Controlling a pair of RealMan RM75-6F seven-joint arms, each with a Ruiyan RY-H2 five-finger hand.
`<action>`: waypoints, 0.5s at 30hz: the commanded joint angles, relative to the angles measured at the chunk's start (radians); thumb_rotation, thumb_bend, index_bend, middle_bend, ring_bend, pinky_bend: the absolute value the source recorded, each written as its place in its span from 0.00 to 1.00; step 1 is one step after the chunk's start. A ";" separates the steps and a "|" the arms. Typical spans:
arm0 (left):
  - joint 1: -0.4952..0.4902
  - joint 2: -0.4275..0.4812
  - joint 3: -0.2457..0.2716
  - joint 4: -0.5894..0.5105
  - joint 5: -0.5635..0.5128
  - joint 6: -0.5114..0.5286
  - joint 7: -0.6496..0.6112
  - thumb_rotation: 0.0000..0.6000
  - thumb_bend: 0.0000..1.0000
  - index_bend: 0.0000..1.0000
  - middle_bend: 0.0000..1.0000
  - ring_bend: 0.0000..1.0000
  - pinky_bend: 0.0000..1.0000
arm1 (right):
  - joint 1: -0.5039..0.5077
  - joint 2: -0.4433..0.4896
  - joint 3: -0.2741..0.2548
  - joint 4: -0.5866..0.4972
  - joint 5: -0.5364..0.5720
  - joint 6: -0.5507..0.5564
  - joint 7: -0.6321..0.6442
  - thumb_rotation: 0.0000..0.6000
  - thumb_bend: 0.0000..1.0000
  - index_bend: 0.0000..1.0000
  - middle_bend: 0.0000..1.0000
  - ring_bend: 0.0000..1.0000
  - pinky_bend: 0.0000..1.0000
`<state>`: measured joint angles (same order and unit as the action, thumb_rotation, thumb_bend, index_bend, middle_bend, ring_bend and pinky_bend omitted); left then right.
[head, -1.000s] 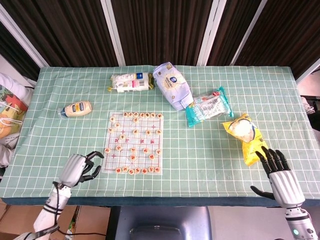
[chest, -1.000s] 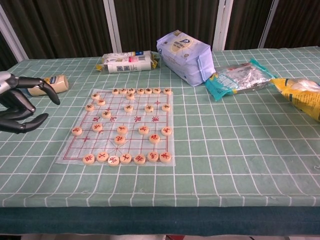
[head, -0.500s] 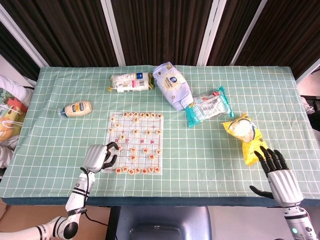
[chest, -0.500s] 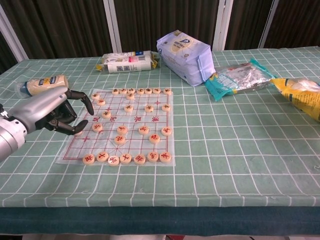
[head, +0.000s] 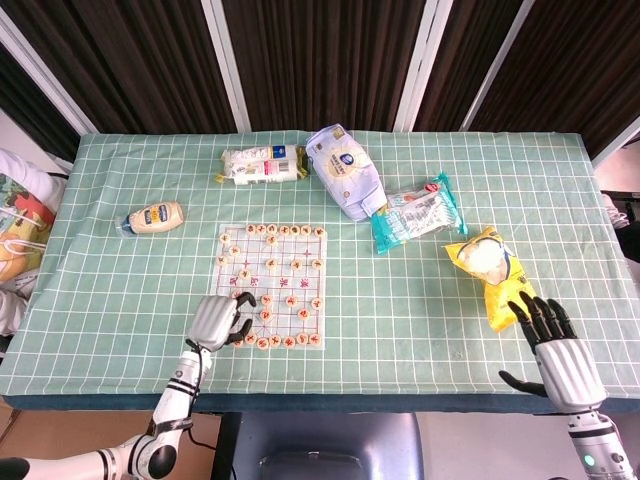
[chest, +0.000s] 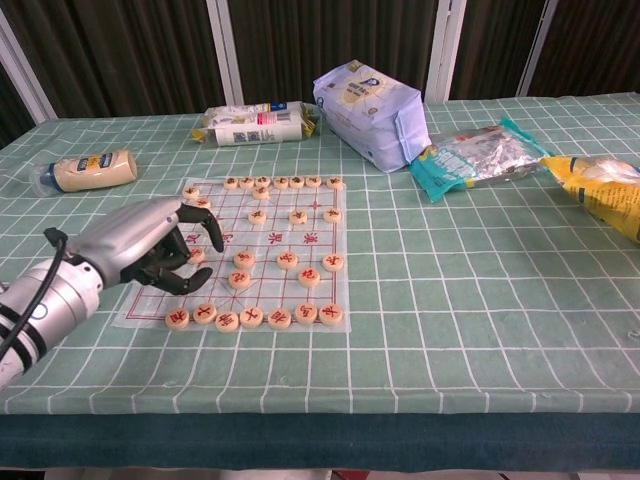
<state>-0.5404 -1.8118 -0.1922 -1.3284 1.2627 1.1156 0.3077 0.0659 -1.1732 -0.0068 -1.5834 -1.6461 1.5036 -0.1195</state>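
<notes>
1. Reach phase, by my reading: my left hand (chest: 150, 250) hovers over the near-left part of the chess board (chest: 275, 238), fingers curled downward with gaps between them and nothing in them that I can see. Fingertips (chest: 213, 238) sit just above the pieces on that side; whether one is touching a piece I cannot tell.

2. Chess pieces (chest: 252, 317) nearest me form a row along the board's near edge, just beside the hand. More are scattered mid-board, and another row lines the far edge.

3. Next move, as I judge it: lower thumb and a finger onto a single piece. Neighbours sit close, so a narrow pinch is called for, or I knock the row.

4. Right hand (head: 552, 345) shows in the head view only, at the near-right table edge, fingers spread and empty. Yellow snack bag (head: 489, 272) lies just beyond it.

5. Room: bare tablecloth (chest: 480, 300) right of the board gives wide space for setting down or swinging through. Table's near edge runs close below the board; little margin for the left forearm.

6. Farther back: mayonnaise bottle (chest: 88, 169) lying far left, teal packet (chest: 472, 155), light purple packet (chest: 370, 112) and a wrapped roll (chest: 255, 123) near the far edge. All well apart from the board.
</notes>
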 joint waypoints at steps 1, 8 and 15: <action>-0.016 -0.022 -0.005 0.018 -0.001 0.001 0.012 1.00 0.37 0.43 1.00 1.00 1.00 | 0.001 0.001 0.000 0.000 0.000 0.000 0.002 0.89 0.20 0.00 0.00 0.00 0.00; -0.037 -0.058 -0.004 0.056 -0.020 -0.016 0.037 1.00 0.37 0.44 1.00 1.00 1.00 | 0.001 0.002 0.000 0.002 0.001 0.001 0.009 0.89 0.20 0.00 0.00 0.00 0.00; -0.051 -0.075 0.000 0.083 -0.029 -0.025 0.054 1.00 0.37 0.43 1.00 1.00 1.00 | 0.003 0.003 -0.001 0.000 0.003 -0.003 0.010 0.89 0.20 0.00 0.00 0.00 0.00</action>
<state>-0.5901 -1.8857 -0.1923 -1.2462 1.2334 1.0902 0.3613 0.0688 -1.1707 -0.0076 -1.5831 -1.6435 1.5005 -0.1096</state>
